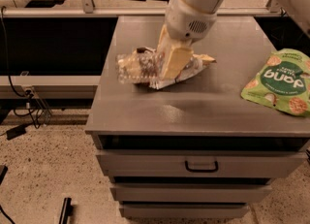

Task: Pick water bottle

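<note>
The water bottle (134,68) is a clear ribbed plastic bottle. It is held on its side, above the grey cabinet top (193,109), with its longer free end pointing left. My gripper (170,63) reaches down from the upper right and is shut on the bottle right of its middle; the right end sticks out past its cream-coloured fingers (175,59). The brown chip bag (196,67) lies on the cabinet behind and below the bottle, and shows partly through the clear plastic.
A green snack bag (280,82) lies at the right edge of the cabinet top. Drawers with a dark handle (201,166) are below the front edge. A railing and cables are on the left, and speckled floor is below.
</note>
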`<action>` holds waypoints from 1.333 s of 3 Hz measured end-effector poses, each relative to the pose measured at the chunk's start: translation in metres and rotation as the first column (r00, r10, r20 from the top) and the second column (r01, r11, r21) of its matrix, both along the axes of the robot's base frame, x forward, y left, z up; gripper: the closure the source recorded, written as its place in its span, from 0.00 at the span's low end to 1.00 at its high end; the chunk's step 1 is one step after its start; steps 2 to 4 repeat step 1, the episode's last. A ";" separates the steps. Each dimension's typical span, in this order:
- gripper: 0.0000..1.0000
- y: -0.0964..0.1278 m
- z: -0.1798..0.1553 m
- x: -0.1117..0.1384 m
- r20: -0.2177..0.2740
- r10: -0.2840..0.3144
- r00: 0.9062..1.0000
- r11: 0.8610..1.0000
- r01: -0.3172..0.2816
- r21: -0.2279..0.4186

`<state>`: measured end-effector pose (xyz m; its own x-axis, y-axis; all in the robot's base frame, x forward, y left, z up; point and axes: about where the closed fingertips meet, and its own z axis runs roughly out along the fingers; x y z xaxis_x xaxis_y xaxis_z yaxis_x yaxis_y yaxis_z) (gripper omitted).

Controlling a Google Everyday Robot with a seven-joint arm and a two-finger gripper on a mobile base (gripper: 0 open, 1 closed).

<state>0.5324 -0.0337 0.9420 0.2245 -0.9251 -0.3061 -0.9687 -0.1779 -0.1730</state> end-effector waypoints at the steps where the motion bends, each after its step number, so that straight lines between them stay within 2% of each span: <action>1: 1.00 -0.003 0.038 0.012 0.068 -0.016 0.998 0.999 0.013 0.049; 4: 1.00 -0.003 0.038 0.012 0.068 -0.016 0.998 0.999 0.013 0.049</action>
